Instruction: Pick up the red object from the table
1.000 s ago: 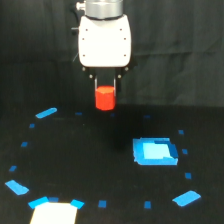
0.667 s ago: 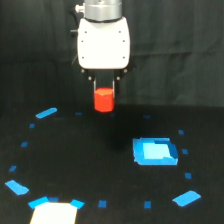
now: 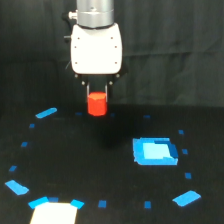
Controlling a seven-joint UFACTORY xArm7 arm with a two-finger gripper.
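Note:
The red object (image 3: pixel 97 104) is a small red-orange stubby block held between the two dark fingers of my gripper (image 3: pixel 97 98). It hangs in the air above the black table (image 3: pixel 100 165), clear of the surface. The white gripper body (image 3: pixel 96 49) stands upright above it, at the upper middle of the exterior view. The jaws are shut on the block's upper part, so only its lower part shows fully.
A blue square patch (image 3: pixel 155 151) lies on the table to the exterior view's right. A white sheet with blue corners (image 3: pixel 54 212) lies at the front left. Blue tape marks (image 3: pixel 46 113) (image 3: pixel 187 198) (image 3: pixel 17 187) ring the table. A dark curtain hangs behind.
The gripper with the red object has lowered slightly; the block sits a little less high above the table than one second ago.

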